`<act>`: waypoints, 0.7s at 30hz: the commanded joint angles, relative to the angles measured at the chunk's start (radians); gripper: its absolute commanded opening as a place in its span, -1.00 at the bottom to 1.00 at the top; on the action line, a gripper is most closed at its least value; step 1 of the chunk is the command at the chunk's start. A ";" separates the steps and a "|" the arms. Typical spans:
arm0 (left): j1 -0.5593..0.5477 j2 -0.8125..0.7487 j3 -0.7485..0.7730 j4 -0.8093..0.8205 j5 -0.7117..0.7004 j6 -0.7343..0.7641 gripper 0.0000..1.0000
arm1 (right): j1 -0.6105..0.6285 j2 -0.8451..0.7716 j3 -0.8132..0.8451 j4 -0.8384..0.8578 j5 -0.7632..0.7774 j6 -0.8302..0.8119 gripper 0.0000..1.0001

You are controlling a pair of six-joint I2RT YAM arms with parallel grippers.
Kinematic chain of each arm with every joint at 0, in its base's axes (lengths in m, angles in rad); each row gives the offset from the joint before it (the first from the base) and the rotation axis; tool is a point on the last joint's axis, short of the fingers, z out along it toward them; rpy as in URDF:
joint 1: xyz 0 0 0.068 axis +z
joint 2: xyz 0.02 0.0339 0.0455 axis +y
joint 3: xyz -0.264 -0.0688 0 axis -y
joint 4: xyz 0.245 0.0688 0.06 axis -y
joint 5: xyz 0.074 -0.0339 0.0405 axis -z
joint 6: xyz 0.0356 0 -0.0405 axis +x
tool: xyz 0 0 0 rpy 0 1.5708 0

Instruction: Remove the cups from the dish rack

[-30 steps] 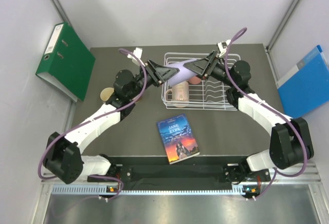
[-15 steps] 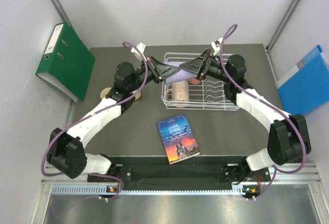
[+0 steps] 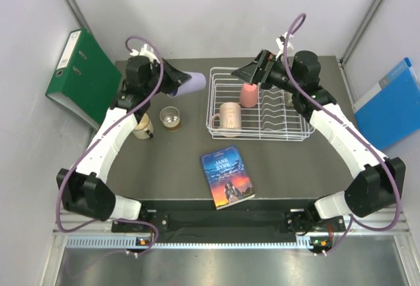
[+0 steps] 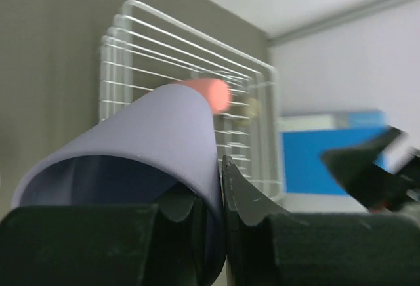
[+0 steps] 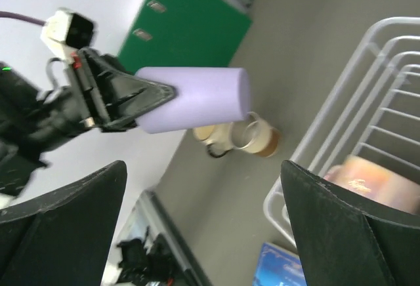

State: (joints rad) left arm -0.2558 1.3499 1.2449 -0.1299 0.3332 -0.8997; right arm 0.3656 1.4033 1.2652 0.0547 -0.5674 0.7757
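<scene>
My left gripper (image 3: 174, 80) is shut on the rim of the lilac tumbler (image 3: 191, 84), holding it on its side in the air left of the dish rack (image 3: 289, 134). In the left wrist view the tumbler (image 4: 154, 138) fills the lower left of the frame, its wall pinched between my jaws (image 4: 213, 187). My right gripper (image 3: 248, 73) hangs open and empty over the rack's back left corner. The salmon-pink cup (image 3: 249, 94) and the pale peach mug (image 3: 230, 115) sit in the rack. The beige-olive mug (image 3: 141, 127) stands on the table. The right wrist view shows the tumbler (image 5: 197, 99) and the rack's rim (image 5: 341, 96).
A small clear glass (image 3: 170, 118) stands on the table next to the beige-olive mug. A paperback book (image 3: 227, 178) lies in front of the rack. A green binder (image 3: 84, 76) leans at the left wall and a blue folder (image 3: 390, 105) at the right.
The left arm has swung left and back, carrying the lilac tumbler off the rack. The right gripper has opened fully but barely moved.
</scene>
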 commanded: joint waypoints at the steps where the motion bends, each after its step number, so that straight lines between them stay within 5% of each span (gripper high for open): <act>1: 0.001 0.098 0.237 -0.405 -0.293 0.215 -1.00 | 0.004 -0.014 0.133 -0.273 0.214 -0.168 0.99; 11: 0.003 0.446 0.557 -0.724 -0.718 0.381 -1.00 | 0.044 0.023 0.207 -0.426 0.437 -0.282 0.99; 21: 0.052 0.719 0.810 -0.801 -0.769 0.393 -1.00 | 0.059 0.051 0.220 -0.443 0.466 -0.302 0.99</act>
State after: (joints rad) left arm -0.2382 2.0048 1.8999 -0.8825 -0.3878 -0.5270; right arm 0.4030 1.4452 1.4292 -0.3920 -0.1280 0.4992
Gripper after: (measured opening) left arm 0.162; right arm 0.995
